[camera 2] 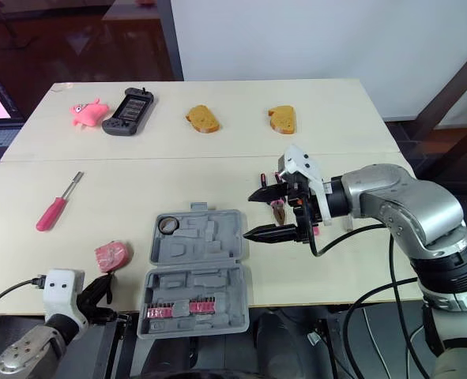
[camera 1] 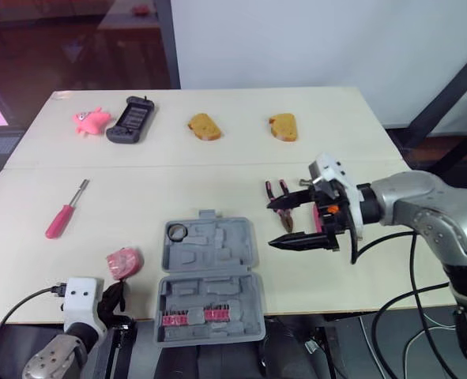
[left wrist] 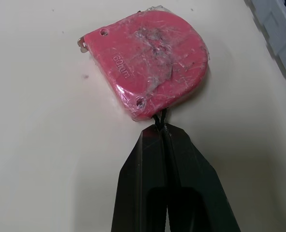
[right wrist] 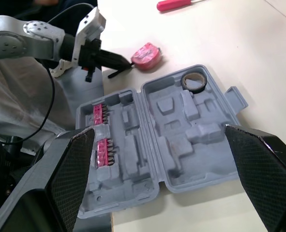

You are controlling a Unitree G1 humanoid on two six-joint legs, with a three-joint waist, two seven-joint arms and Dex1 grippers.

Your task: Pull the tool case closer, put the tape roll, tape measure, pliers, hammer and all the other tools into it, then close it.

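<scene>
The grey tool case [camera 1: 217, 260] lies open at the table's front middle, with the tape roll [camera 1: 177, 231] in its far left pocket. Left of the case sits the pink tape measure [camera 1: 124, 262]. My left gripper [left wrist: 159, 128] is at the table's front edge, shut, its tips pinching the thin black cord [left wrist: 158, 117] that comes off the tape measure. My right gripper [camera 1: 284, 226] hovers open just right of the case, pointing toward it. The red-handled pliers [camera 1: 281, 189] lie on the table beside and under it, not held. A pink-handled screwdriver [camera 1: 63, 213] lies far left.
Red bit holders [camera 1: 193, 316] sit in the case's near half. Along the far side of the table lie a pink toy [camera 1: 91, 120], a black controller [camera 1: 132, 120] and two bread pieces [camera 1: 205, 126] [camera 1: 284, 126]. The table's front edge runs right by the case.
</scene>
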